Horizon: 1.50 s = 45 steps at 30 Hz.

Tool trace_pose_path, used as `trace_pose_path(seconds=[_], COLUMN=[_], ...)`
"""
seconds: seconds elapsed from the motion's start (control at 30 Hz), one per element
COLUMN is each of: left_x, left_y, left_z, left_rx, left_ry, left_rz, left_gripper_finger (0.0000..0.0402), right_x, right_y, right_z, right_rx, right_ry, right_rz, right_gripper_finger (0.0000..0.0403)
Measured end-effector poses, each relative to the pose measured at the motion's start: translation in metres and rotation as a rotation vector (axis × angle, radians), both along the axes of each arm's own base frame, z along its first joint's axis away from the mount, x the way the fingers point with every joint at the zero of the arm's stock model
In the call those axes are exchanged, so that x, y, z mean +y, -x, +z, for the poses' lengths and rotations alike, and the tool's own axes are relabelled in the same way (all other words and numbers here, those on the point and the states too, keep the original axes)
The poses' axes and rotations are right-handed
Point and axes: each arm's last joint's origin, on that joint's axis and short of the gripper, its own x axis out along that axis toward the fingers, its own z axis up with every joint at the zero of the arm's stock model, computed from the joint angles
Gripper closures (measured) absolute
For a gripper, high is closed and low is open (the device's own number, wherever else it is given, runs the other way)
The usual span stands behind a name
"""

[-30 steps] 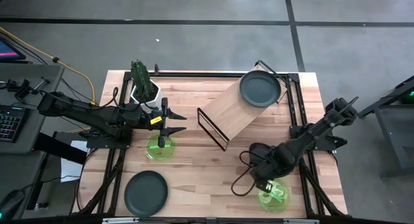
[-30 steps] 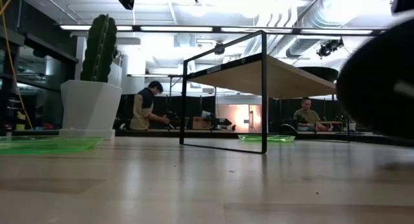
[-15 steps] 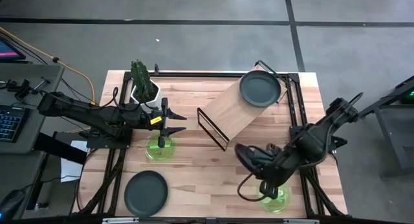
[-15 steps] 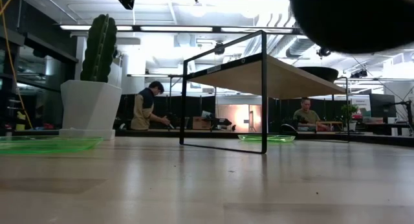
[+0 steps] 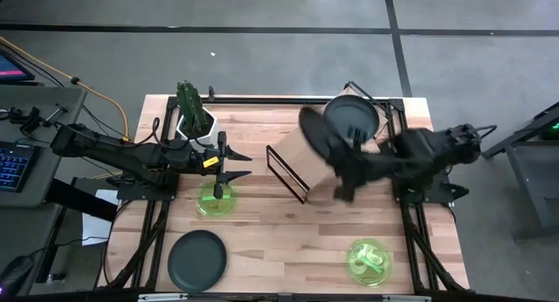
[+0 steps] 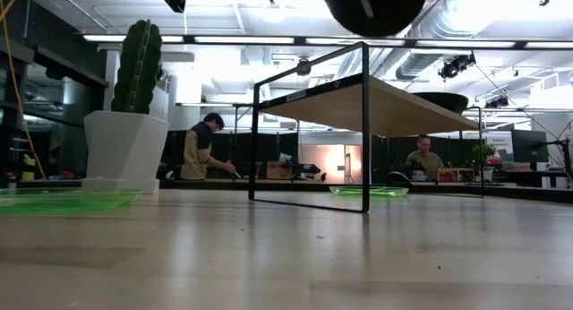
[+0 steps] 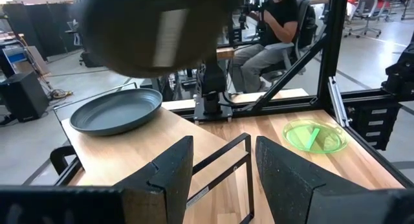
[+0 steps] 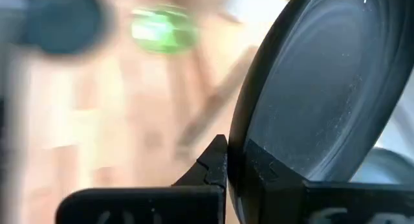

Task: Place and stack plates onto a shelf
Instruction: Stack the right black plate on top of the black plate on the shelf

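So we go big to small: butcher-block table [image 5: 262, 241], then the wooden shelf [image 5: 307, 154] with one dark plate [image 5: 351, 120] already resting on its far end. The right gripper [image 5: 336, 158] is clamped on a second dark plate [image 5: 314, 132], tilted on edge above the shelf, near the resting one. The left gripper [image 5: 234, 163] hangs parted and empty over a green plate [image 5: 215, 200]. Left to do, we judge: one dark plate [image 5: 196, 259] and both green ones, the second [image 5: 370, 260] near the front-right corner.
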Motion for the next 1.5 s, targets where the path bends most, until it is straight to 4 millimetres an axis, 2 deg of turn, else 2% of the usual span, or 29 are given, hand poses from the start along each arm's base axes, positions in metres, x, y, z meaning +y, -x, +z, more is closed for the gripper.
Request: trace_pose_path(seconds=[0.13, 0.23, 0.37, 0.5, 0.67, 0.8, 1.5], left_x=[0.0, 0.0, -0.002, -0.002, -0.001, -0.002, -0.001], left_y=[0.0, 0.0, 0.0, 0.001, 0.0, 0.0, 0.0], left_z=[-0.001, -0.002, -0.003, -0.003, -0.003, 0.0, -0.001], left_rx=[0.013, 0.018, 0.031, 0.032, 0.027, 0.005, 0.007], left_ry=[-0.001, 0.0, -0.002, -0.002, -0.003, 0.0, 0.0], left_rz=[0.0, -0.003, -0.011, -0.011, -0.011, -0.01, -0.007], left_gripper_finger=[0.0243, 0.0243, 0.0243, 0.0243, 0.0243, 0.0243, 0.0243], right_x=[-0.039, -0.059, -0.08, -0.096, -0.108, -0.116, -0.119], right_y=[-0.004, -0.012, -0.014, -0.013, -0.009, -0.012, -0.014], right_z=[-0.012, -0.025, -0.055, -0.088, -0.115, -0.131, -0.136], right_rx=[0.135, 0.18, 0.315, 0.447, 0.567, 0.587, 0.581], right_ry=[0.138, 0.163, 0.166, 0.168, 0.168, 0.156, 0.095], right_rz=[-0.208, -0.254, -0.349, -0.395, -0.419, -0.409, -0.385], right_gripper_finger=[0.0403, 0.0403, 0.0403, 0.0403, 0.0403, 0.0403, 0.0403])
